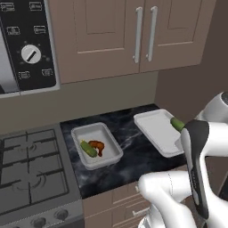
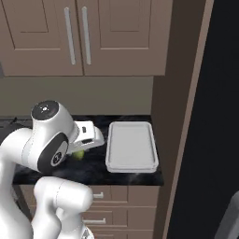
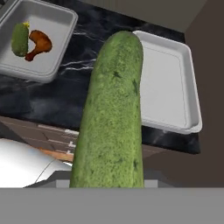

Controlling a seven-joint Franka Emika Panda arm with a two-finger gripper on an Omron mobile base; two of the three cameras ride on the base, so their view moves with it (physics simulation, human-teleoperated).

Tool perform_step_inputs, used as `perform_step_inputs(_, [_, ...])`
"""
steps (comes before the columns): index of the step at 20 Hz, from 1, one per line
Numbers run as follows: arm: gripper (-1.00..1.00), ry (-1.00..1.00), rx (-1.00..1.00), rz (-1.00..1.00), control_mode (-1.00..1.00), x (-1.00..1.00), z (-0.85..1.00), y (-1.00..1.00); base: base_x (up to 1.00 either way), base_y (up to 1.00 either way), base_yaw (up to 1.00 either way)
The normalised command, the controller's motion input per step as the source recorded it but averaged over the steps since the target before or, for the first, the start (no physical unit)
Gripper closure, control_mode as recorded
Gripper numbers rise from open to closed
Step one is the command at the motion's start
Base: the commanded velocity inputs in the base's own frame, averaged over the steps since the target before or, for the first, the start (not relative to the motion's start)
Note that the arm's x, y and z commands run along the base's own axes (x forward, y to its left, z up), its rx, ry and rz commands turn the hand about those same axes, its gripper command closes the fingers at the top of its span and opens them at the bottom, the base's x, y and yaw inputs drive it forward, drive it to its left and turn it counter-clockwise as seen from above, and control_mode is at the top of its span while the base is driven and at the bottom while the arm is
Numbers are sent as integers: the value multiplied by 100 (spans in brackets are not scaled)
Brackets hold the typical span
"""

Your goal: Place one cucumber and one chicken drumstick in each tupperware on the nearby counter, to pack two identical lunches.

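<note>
Already the left tupperware (image 1: 96, 145) holds cucumber and drumstick (image 1: 97, 146); claw (image 3: 109, 181) pinches another cucumber (image 3: 113, 118) above the counter (image 1: 129, 151).

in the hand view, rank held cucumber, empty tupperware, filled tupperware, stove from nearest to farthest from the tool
1. Held cucumber: in the tool itself.
2. Empty tupperware: just ahead, on the right of the counter.
3. Filled tupperware: further left, holding a cucumber and drumstick.
4. Stove: beyond that tupperware, far left.
</note>
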Motion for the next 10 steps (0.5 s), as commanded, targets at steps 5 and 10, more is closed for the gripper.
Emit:
perform_step_inputs(5, [100,0,-4,-4,-100,46,-45,2,10,2,-1])
perform_step_inputs(10, [100,1,0,-3,-100,65,-49,-3,0,0,0])
